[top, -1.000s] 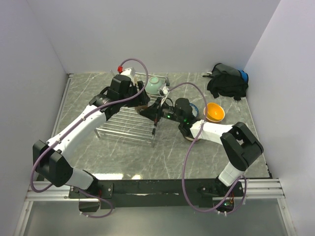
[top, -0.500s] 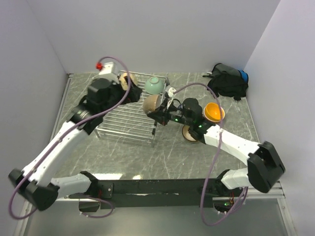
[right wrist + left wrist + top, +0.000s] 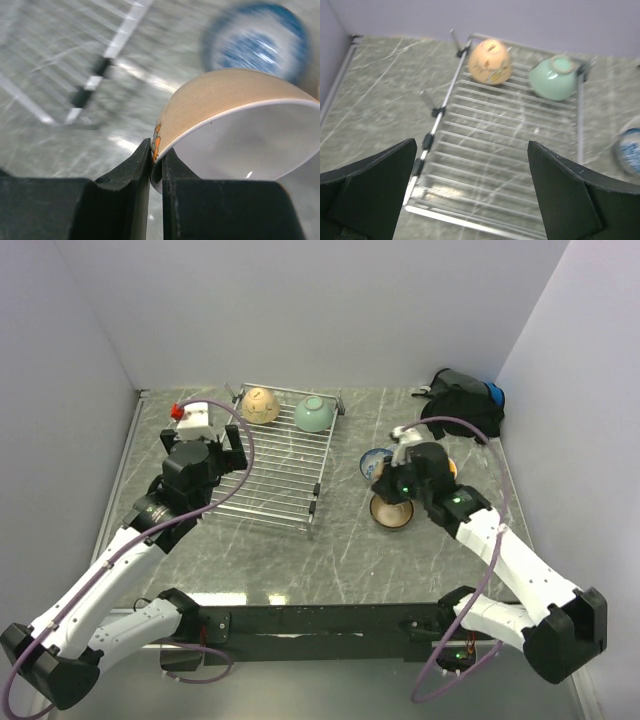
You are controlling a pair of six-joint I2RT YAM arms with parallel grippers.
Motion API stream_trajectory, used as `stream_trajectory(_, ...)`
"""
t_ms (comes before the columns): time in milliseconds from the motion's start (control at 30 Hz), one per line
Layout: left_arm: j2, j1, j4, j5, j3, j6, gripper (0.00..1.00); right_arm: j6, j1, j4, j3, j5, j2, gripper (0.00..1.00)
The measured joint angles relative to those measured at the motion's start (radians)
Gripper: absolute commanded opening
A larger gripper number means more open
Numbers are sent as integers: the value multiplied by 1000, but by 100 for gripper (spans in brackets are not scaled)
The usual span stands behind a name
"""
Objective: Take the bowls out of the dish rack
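The silver wire dish rack (image 3: pixel 268 472) (image 3: pixel 505 165) lies at centre left. Two bowls rest at its far end, a tan one (image 3: pixel 260 405) (image 3: pixel 490 62) and a pale green one (image 3: pixel 313 414) (image 3: pixel 553 79). My left gripper (image 3: pixel 220 447) (image 3: pixel 470 150) hovers open over the rack's near left part with nothing between its fingers. Right of the rack, my right gripper (image 3: pixel 388 492) (image 3: pixel 156 150) is shut on the rim of a tan bowl with a white inside (image 3: pixel 235 125). It hangs beside a blue-patterned bowl (image 3: pixel 376 460) (image 3: pixel 255 42).
Under the right gripper a brownish bowl (image 3: pixel 392 513) sits on the marble table. An orange bowl (image 3: pixel 445 468) is mostly hidden behind the right arm. A black bag (image 3: pixel 462 405) lies at the back right. White walls close in both sides and the back.
My left gripper opened and drew back to the left, leaving the tan bowl on the rack. The right arm carried its tan bowl from the rack's right edge over to the bowls on the table.
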Motion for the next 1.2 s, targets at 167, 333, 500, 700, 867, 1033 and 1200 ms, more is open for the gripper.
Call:
stream_trajectory(167, 11, 0, -4, -64, -16, 43, 99, 45, -155, -218, 28, 92, -31, 0)
stream_trajectory(333, -5, 2, 12, -95, -47, 69, 99, 45, -293, -396, 85, 144, -6, 0)
stream_trajectory(500, -29, 8, 24, -95, -77, 84, 99, 23, -366, -472, 132, 198, 79, 5)
stream_trajectory(700, -32, 11, 42, -96, -78, 90, 99, -18, -366, -511, 141, 219, 256, 6)
stream_trajectory(867, -32, 13, 50, -97, -84, 91, 99, -51, -366, -545, 181, 224, 405, 7)
stream_trajectory(1033, -35, 13, 58, -96, -103, 96, 100, -80, -366, -554, 224, 206, 516, 21)
stream_trajectory(1200, -41, 13, 64, -92, -103, 98, 99, -85, -366, -558, 235, 205, 539, 43)
